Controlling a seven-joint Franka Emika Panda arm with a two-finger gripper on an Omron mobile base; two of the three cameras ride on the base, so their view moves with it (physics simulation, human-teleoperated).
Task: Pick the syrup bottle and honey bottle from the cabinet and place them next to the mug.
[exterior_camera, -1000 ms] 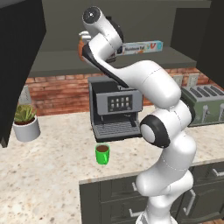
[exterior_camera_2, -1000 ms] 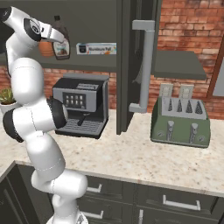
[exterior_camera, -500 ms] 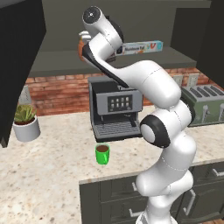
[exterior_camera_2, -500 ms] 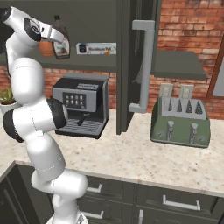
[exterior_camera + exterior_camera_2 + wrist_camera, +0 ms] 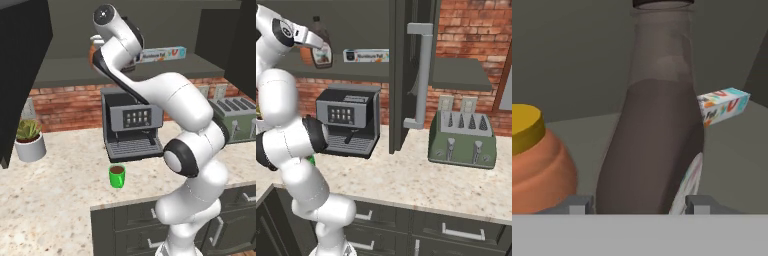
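The tool (image 5: pixel 640 204) reaches into the cabinet (image 5: pixel 411 30), its fingertips (image 5: pixel 579 204) pressed to either side of the syrup bottle (image 5: pixel 654 135), grasping it around the middle so it lifts upright. The honey bottle (image 5: pixel 537 160) waits just left; the mug (image 5: pixel 117 176) sits on the bench (image 5: pixel 55 200) below.

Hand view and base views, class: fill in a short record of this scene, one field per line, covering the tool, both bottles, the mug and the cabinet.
tool: up in the cabinet, fingers either side of the syrup bottle's middle
syrup bottle: held between the fingers, just lifted off the shelf
honey bottle: on the shelf beside the syrup bottle
mug: on the counter in front of the coffee machine
cabinet: door open
task state: neither bottle moved to the mug yet
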